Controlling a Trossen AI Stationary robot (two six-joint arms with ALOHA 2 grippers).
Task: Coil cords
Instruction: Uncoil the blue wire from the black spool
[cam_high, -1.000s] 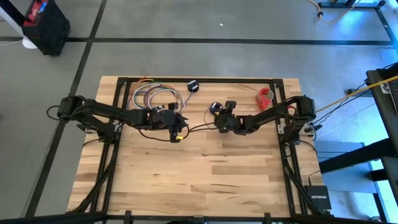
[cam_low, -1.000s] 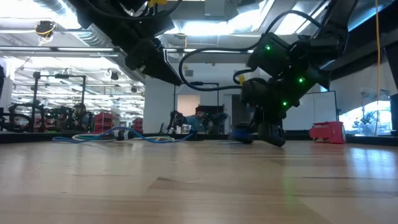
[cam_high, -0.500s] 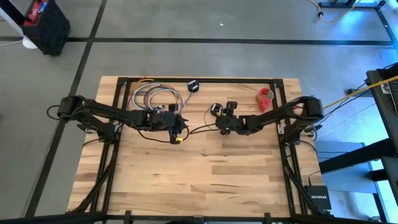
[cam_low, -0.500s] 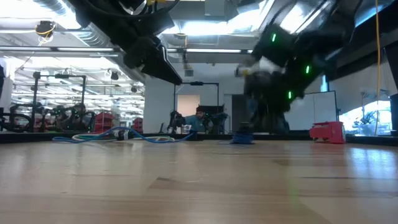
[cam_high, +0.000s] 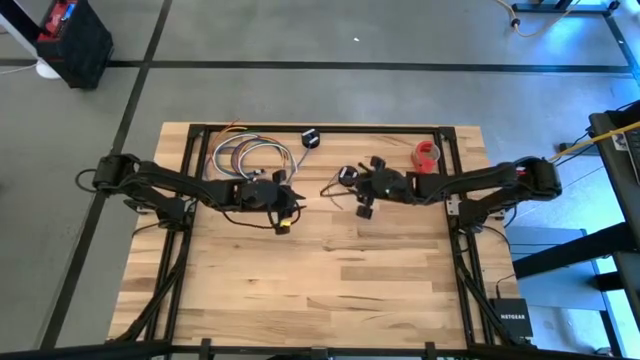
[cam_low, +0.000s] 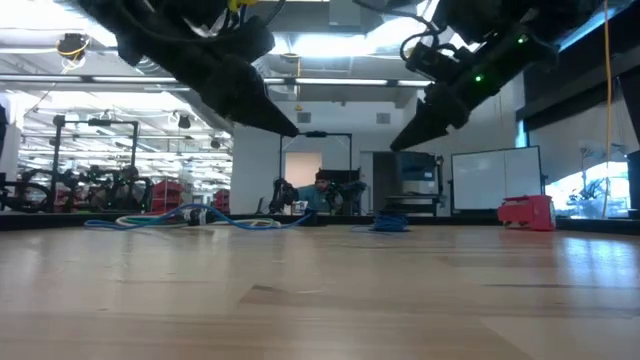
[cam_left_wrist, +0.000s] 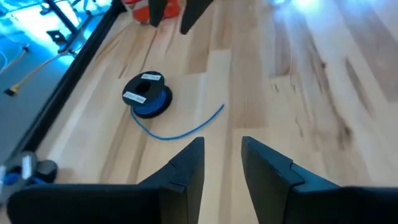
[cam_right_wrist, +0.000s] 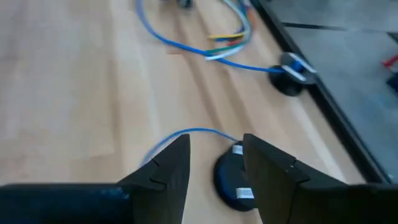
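The wooden table (cam_high: 330, 270) is seen from above, framed by a black metal frame (cam_high: 320, 129). 2 dark arms are stretched across its far half. The left gripper (cam_high: 291, 203) is held above the boards left of centre, and the right gripper (cam_high: 364, 190) is held just right of centre, raised clear of the surface as shown in the low view (cam_low: 412, 132).

In the left wrist view the left gripper's 2 fingers (cam_left_wrist: 186, 171) are seen parted by a narrow gap, with nothing between them. In the right wrist view the right gripper's fingers (cam_right_wrist: 171, 165) are likewise seen spread apart, empty, above the boards.

The cords (cam_high: 248, 155) are spread in loose multicoloured loops at the far left corner of the table. A black puck (cam_high: 311, 138) is set at the far edge, joined to those loops by a blue strand (cam_right_wrist: 186, 46). A 2nd puck wound with blue cord (cam_left_wrist: 148, 94) is lying flat near the right gripper, and a short blue tail (cam_left_wrist: 186, 129) is trailed from it across the wood.

A red tape roll (cam_high: 427, 153) is placed near the far right corner, well apart from the cords.

In the low view a person (cam_low: 321, 190) is seen far behind the table.
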